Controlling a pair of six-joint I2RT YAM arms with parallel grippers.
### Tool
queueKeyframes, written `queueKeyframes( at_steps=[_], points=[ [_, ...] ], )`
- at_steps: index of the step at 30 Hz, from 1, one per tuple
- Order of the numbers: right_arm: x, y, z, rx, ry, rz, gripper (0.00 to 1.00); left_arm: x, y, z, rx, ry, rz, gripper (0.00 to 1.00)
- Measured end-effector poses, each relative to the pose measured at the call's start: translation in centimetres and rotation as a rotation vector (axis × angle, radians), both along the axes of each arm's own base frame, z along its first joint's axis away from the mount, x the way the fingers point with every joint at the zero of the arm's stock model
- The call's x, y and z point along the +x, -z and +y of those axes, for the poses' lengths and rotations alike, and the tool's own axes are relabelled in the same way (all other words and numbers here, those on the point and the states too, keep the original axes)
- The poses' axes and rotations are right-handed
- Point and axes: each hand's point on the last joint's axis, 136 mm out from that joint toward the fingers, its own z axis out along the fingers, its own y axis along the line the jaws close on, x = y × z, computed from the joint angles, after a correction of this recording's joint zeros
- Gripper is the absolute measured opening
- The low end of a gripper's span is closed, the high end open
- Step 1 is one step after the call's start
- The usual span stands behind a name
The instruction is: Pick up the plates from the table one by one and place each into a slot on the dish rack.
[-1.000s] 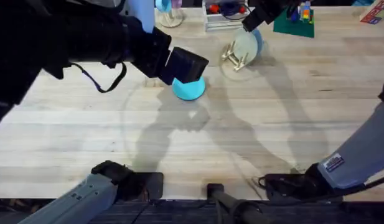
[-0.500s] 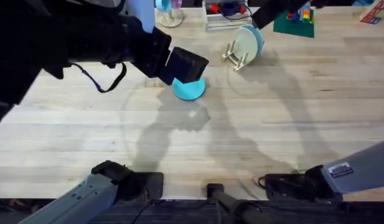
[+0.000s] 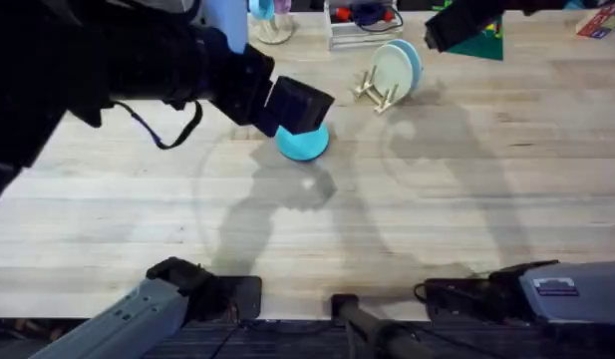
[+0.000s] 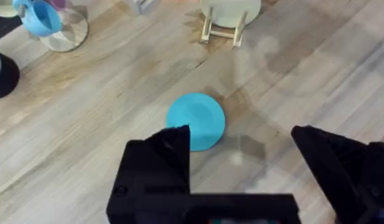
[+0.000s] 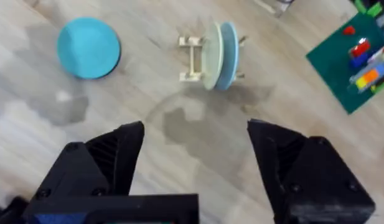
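A teal-blue plate (image 3: 303, 143) (image 4: 195, 121) (image 5: 89, 47) lies flat on the table (image 3: 407, 219). My left gripper (image 3: 299, 112) (image 4: 240, 134) hovers high above the table, open and holding nothing. At the back stands the dish rack (image 3: 372, 92) (image 5: 193, 59) (image 4: 221, 30). A pale yellow plate (image 3: 391, 70) (image 5: 211, 56) (image 4: 230, 7) stands upright in one of its slots, with a pale-blue disc (image 3: 413, 62) (image 5: 228, 55) behind it. Up and to the right of the rack, clear of it, my right gripper (image 3: 457, 22) (image 5: 195, 149) is open and holds nothing.
A green baseplate with coloured bricks (image 3: 472, 38) (image 5: 360, 56) lies at the back right. A whitish crate holding red and dark blue things and a mug stand with a blue and a pink cup stand along the back edge. Bare wood runs across the middle and front.
My right gripper has pulled back from the rack, up and to the right, leaving the pale yellow plate standing in it. The left arm has not moved.
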Motion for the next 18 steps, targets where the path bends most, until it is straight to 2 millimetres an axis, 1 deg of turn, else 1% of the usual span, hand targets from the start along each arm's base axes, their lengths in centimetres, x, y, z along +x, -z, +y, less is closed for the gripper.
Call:
queueKeyframes(
  at_steps=[4, 9, 11, 18],
  points=[
    [-0.8, -0.8, -0.1, 0.020, 0.033, -0.003, 0.995, -0.2, 0.3, 0.1, 0.006, 0.000, 0.014, 0.994],
    [-1.1, -0.3, -0.2, 0.032, 0.062, 0.021, 0.995, -0.5, 0.5, 0.2, 0.011, 0.000, 0.027, 0.993],
    [-1.3, 0.4, -0.2, 0.035, 0.076, 0.043, 0.995, -0.5, 0.5, 0.2, 0.011, 0.000, 0.028, 0.993],
    [-2.4, 4.9, -0.4, 0.028, 0.130, 0.174, 0.993, -0.8, 0.9, 0.3, 0.019, -0.001, 0.048, 0.993]
  ],
)
